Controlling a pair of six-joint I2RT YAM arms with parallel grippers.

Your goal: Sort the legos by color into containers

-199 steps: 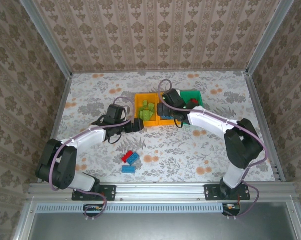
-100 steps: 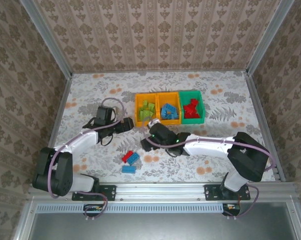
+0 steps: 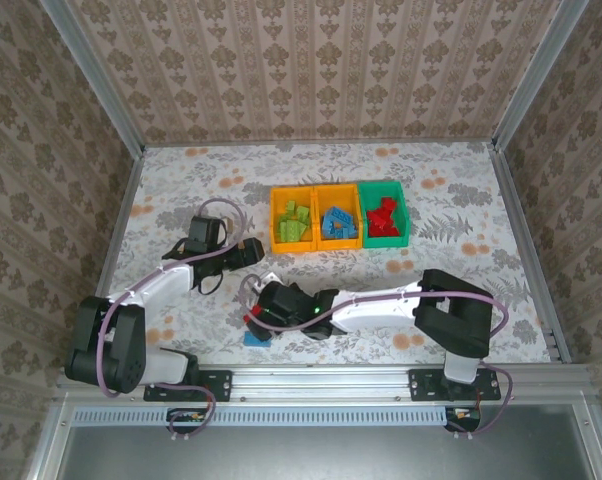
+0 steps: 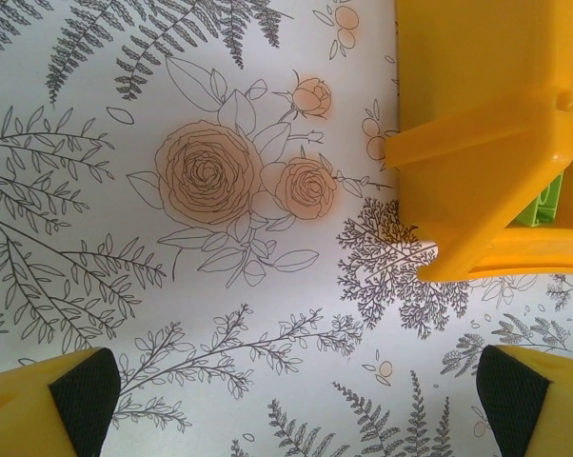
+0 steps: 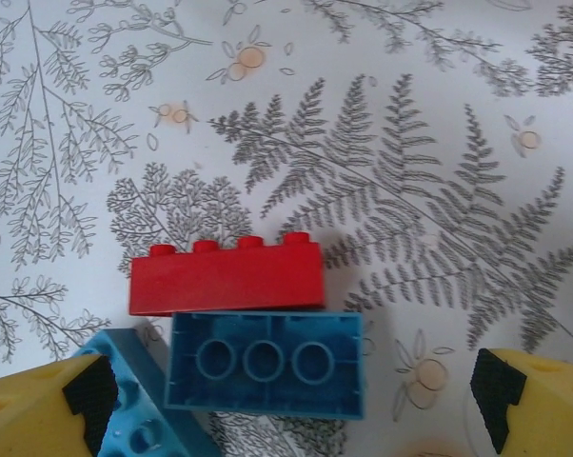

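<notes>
Three containers stand in a row at mid-table: an orange bin (image 3: 273,222) holding light green legos (image 3: 295,222), an orange bin (image 3: 337,244) holding blue ones (image 3: 337,222), and a green bin (image 3: 405,216) holding red ones (image 3: 383,217). Loose legos lie near the front left. In the right wrist view a red brick (image 5: 225,278) lies on its side against an upturned blue brick (image 5: 266,364), with another blue brick (image 5: 139,419) beside them. My right gripper (image 5: 291,409) hangs open just over these bricks (image 3: 253,338), holding nothing. My left gripper (image 4: 296,409) is open and empty, just left of the first orange bin (image 4: 486,124).
The floral tabletop (image 3: 431,232) is bounded by metal rails and patterned walls. A green brick (image 4: 553,200) peeks over the orange bin's corner in the left wrist view. The right arm (image 3: 381,305) stretches across the table's front toward the left.
My right arm has swung from the bins down to the loose bricks at the front left, its jaws opening wider. The left gripper has drawn back slightly from the orange bin.
</notes>
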